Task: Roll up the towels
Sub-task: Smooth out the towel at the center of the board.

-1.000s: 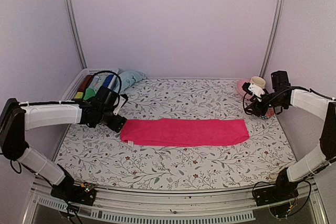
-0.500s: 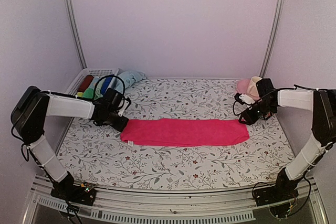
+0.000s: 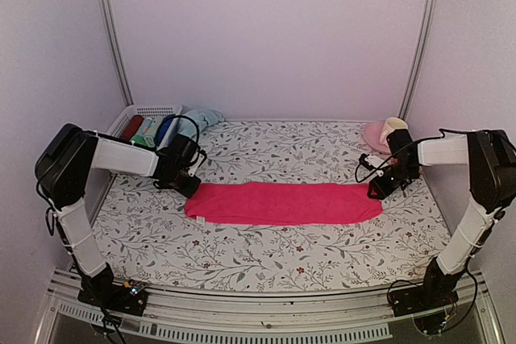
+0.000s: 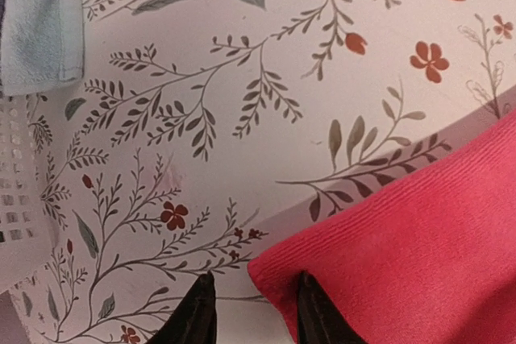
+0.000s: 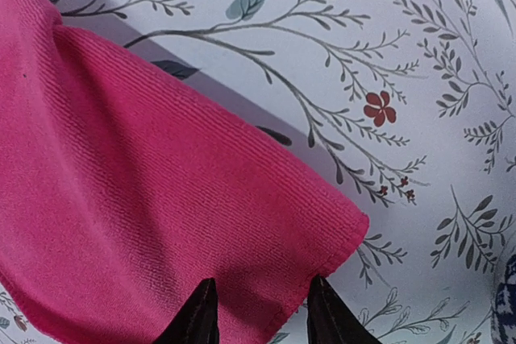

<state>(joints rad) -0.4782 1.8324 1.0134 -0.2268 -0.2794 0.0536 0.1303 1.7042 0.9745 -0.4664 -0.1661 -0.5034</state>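
**Pink towel** [image 3: 282,203]: one, flat and unrolled, long side running left to right across the middle of the floral tabletop [image 3: 266,259].

**Left tool** [image 4: 254,316]: at the towel's far left corner. Fingers spread, one tip over bare tabletop, the other over the cloth; nothing gathered between them.

**Right tool** [image 5: 262,316]: at the towel's far right corner. Fingers spread over the cloth's edge, with the cloth lying flat between them.

**Pale blue towel** [image 3: 203,118]: crumpled, far left, just beside the white basket [image 3: 121,122].

**Coloured rolls** [image 3: 143,129]: several, in the basket.

**Cream cup** [image 3: 394,126]: far right corner.
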